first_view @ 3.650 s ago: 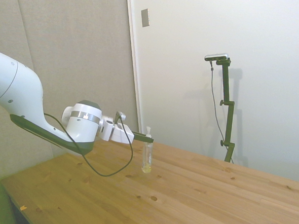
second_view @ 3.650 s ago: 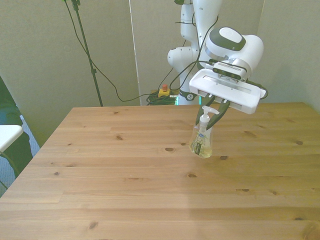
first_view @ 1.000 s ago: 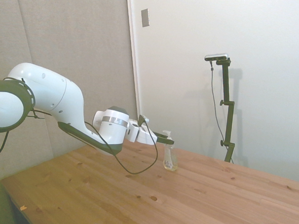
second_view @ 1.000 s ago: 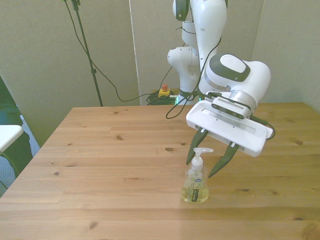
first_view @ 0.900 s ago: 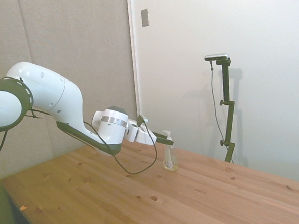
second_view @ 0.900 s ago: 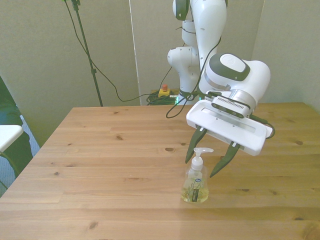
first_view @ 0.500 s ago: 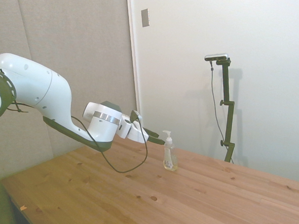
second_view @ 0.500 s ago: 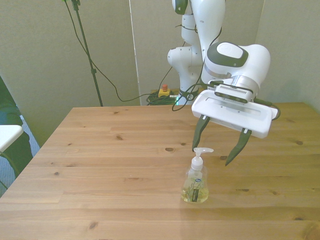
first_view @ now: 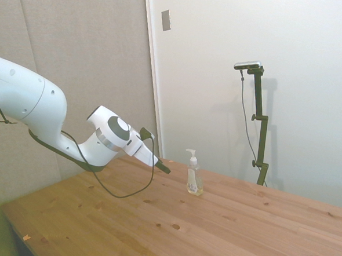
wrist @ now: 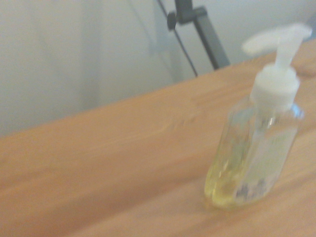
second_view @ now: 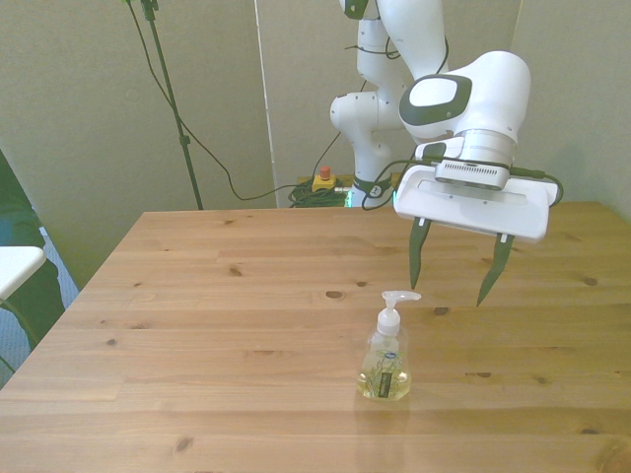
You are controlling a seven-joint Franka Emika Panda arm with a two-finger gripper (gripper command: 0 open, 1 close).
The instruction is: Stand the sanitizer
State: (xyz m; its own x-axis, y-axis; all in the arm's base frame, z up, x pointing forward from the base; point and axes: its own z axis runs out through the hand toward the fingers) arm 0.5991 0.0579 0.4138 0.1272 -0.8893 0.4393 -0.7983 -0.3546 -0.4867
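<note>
The sanitizer (second_view: 385,356) stands upright on the wooden table (second_view: 197,325), a small clear pump bottle with pale yellow liquid and a white nozzle. In the side view the sanitizer (first_view: 193,176) stands alone, a short gap from the fingertips. My gripper (second_view: 458,272) hangs open above and behind it, toward the front view's right, fingers spread wide and touching nothing. In the side view the gripper (first_view: 163,167) points at the bottle from the left. The wrist view shows the sanitizer (wrist: 256,158) close up, blurred.
Bare wooden tabletop (first_view: 211,235) lies all around the bottle. A black cable (first_view: 120,191) loops down from the wrist almost to the table. Cables and a red button box (second_view: 321,181) lie beside my base at the table's back edge.
The gripper let go of the standing bottle, opened wide and pulled back away from it. The bottle has stayed upright in place for the last second.
</note>
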